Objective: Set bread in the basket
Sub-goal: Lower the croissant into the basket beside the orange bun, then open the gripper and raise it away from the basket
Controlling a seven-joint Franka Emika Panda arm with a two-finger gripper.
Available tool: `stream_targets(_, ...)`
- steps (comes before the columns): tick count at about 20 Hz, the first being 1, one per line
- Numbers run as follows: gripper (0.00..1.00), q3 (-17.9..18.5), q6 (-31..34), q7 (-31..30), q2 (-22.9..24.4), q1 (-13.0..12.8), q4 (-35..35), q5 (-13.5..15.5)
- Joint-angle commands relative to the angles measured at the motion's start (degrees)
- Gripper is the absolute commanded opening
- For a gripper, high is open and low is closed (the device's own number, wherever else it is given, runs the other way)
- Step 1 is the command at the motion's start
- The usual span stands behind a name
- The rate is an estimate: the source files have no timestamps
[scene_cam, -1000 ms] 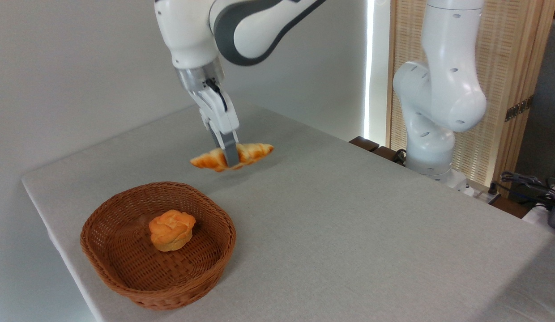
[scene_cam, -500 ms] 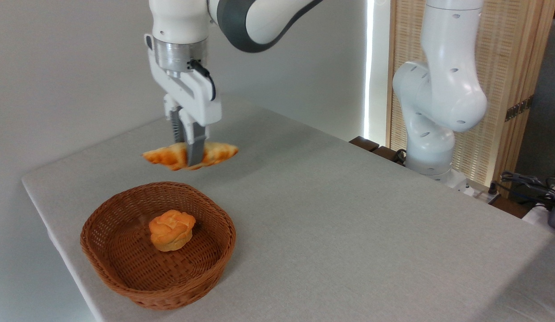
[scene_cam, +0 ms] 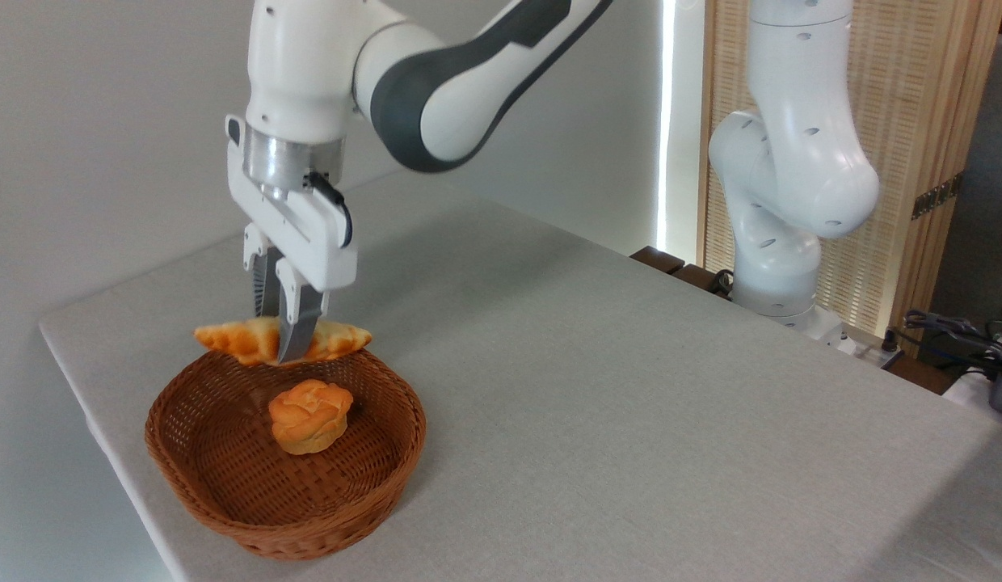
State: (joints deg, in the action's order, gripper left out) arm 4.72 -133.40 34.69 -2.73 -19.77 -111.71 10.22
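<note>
Golden bread (scene_cam: pixel 339 341) is hanging level over the basket's (scene_cam: pixel 404 420) far rim, with the claw (scene_cam: pixel 279 347) clamping its middle; a bun (scene_cam: pixel 309 415) is sitting inside.

A small round orange bun (scene_cam: pixel 310 416) with a ruffled top sits upright, a little left of the middle of the picture and low down. The table (scene_cam: pixel 630 420) has a pale grey cloth cover; its surface runs from the left corner to the right edge. Behind it stands a plain light wall (scene_cam: pixel 105 121). At the right, a wooden slatted screen (scene_cam: pixel 913 121) stands upright. Dark cables (scene_cam: pixel 953 331) lie at the far right edge, beside a grey object that is cut off by the frame.
</note>
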Motion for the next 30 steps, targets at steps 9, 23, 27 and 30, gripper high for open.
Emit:
stream_targets(9,1.0,0.8,-0.8,0.3,-1.3,-0.3,1.6,1.9)
stream_targets(23,1.0,4.9,22.1,0.1,2.0,-0.3,13.7,1.2)
stream_targets(27,1.0,4.6,28.1,-0.2,3.6,-0.4,14.1,-5.5)
stream_targets(30,1.0,5.1,32.0,-0.2,3.9,-0.4,14.1,-7.0)
